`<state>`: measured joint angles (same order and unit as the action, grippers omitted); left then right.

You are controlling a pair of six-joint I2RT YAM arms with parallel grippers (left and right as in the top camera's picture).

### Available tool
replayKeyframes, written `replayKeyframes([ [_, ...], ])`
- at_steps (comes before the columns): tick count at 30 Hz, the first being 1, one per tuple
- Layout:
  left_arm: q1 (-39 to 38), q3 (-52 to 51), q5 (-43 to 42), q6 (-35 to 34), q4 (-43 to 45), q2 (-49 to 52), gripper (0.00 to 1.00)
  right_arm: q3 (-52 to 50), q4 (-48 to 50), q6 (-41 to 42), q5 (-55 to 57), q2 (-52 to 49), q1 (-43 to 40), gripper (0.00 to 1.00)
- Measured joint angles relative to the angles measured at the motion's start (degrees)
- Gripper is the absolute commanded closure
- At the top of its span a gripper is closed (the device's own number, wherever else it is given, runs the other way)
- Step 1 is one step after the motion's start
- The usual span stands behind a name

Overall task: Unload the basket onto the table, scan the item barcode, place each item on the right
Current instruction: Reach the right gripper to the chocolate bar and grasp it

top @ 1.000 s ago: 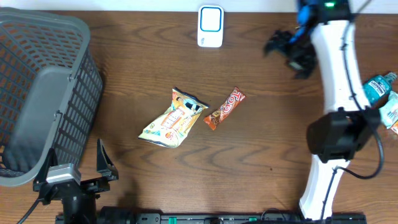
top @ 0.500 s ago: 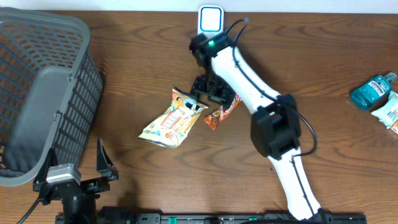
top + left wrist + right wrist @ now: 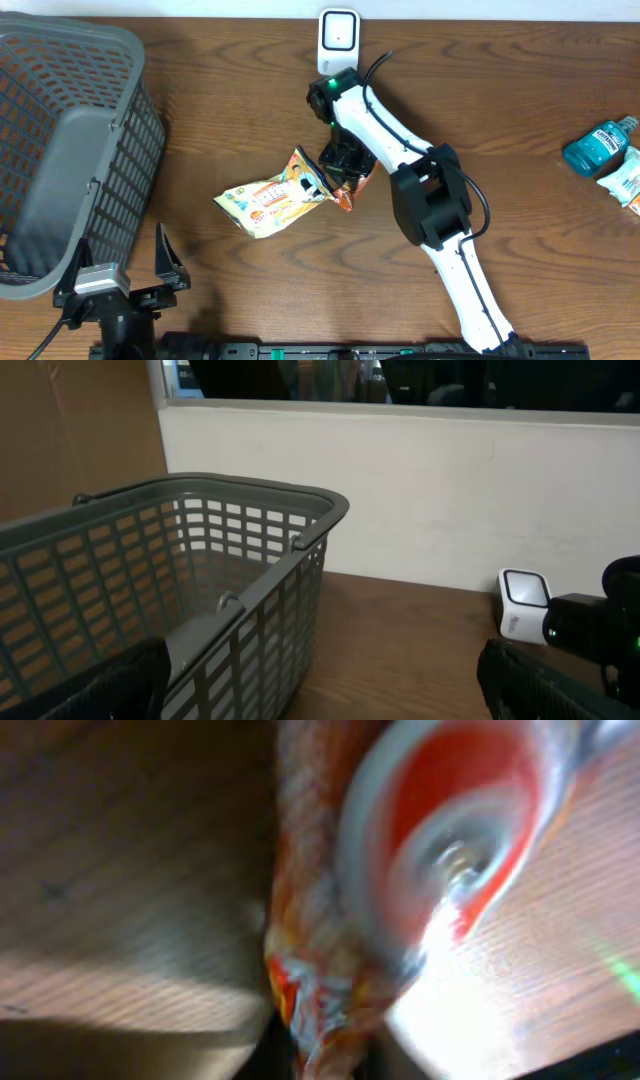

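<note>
Right pincer [image 3: 340, 168] clenched on candy bar [image 3: 343, 197], table-level, in front of scanner [image 3: 338, 42]; snack bag [image 3: 265, 200] touching it. We should lift clear of the bag and turn the barcode toward the scanner. Left pincer [image 3: 122, 268] released.

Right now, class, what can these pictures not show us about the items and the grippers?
Orange-red candy bar: overhead, mostly under the right gripper; right wrist, print blurred, no barcode readable.
White snack packet: overhead, cut off by the right edge.
Yellow snack bag: overhead, barcode too small to find.

White right arm [image 3: 385, 125], black elbow joint [image 3: 430, 205], green light [image 3: 326, 88], black cable [image 3: 376, 62]
</note>
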<state>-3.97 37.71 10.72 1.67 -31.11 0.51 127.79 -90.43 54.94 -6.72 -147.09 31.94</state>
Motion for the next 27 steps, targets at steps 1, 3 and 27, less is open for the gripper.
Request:
replayKeyframes([
  [1,0.0,0.0,0.0,0.02,0.0,0.0,0.02,0.0,-0.02,-1.55,-0.33,0.0,0.0,0.99],
  [3,0.0,0.0,0.0,0.0,0.0,0.0,0.02,0.0,-0.02,-4.85,-1.9,0.0,-0.37,0.99],
  [27,0.0,0.0,0.0,0.0,0.0,0.0,0.02,0.42,15.96,-78.29,-45.99,2.99,-4.17,0.99],
])
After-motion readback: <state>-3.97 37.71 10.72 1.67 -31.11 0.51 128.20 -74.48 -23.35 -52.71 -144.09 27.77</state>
